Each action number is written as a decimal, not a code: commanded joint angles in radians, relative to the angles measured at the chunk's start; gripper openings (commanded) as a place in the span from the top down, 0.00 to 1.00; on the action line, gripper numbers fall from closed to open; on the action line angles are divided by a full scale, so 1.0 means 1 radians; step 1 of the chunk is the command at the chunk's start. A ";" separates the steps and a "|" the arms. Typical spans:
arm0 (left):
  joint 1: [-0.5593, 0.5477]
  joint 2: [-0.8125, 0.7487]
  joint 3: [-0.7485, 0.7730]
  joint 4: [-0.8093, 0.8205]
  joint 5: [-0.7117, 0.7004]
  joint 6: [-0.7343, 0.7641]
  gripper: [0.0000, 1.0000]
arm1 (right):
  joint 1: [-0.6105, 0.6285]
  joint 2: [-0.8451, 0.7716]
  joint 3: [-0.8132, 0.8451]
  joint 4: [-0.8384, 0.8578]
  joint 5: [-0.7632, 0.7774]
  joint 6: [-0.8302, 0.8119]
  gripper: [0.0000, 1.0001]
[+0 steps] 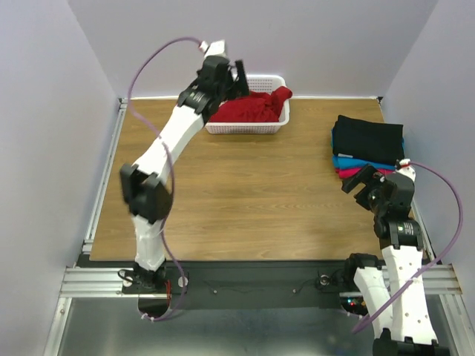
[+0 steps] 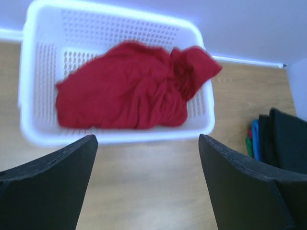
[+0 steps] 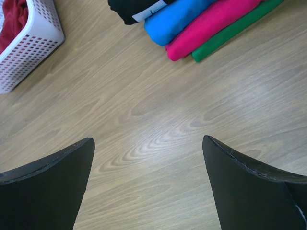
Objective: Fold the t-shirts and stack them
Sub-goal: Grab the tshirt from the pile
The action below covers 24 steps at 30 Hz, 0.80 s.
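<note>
A dark red t-shirt (image 1: 252,107) lies crumpled in the white basket (image 1: 248,127) at the back of the table; the left wrist view shows it (image 2: 124,88) with one part draped over the basket's right rim. My left gripper (image 1: 236,78) hovers above the basket, open and empty (image 2: 148,158). A stack of folded t-shirts (image 1: 367,142) sits at the right: black on top, then bright blue (image 3: 175,19), magenta (image 3: 211,24) and green (image 3: 230,31). My right gripper (image 1: 361,180) is open and empty (image 3: 148,158), just in front of the stack.
The wooden tabletop (image 1: 237,200) spans the middle. White walls close in the back and sides. A metal rail (image 1: 100,185) runs along the table's left edge.
</note>
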<state>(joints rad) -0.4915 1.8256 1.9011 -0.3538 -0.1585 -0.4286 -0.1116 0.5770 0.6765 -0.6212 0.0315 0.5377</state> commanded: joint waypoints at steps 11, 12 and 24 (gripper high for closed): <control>-0.004 0.682 0.660 0.172 -0.032 0.126 0.01 | -0.003 0.012 -0.005 0.044 -0.080 -0.036 0.00; -0.004 0.710 0.724 0.165 -0.045 0.123 0.01 | -0.003 0.012 -0.005 0.044 -0.082 -0.036 0.00; 0.022 0.862 0.648 0.153 -0.015 0.068 0.01 | -0.003 0.004 -0.009 0.051 -0.073 -0.036 0.00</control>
<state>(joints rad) -0.4828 2.6862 2.5282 -0.2127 -0.1787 -0.3317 -0.1116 0.5892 0.6720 -0.6201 -0.0345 0.5163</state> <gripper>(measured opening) 0.986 0.998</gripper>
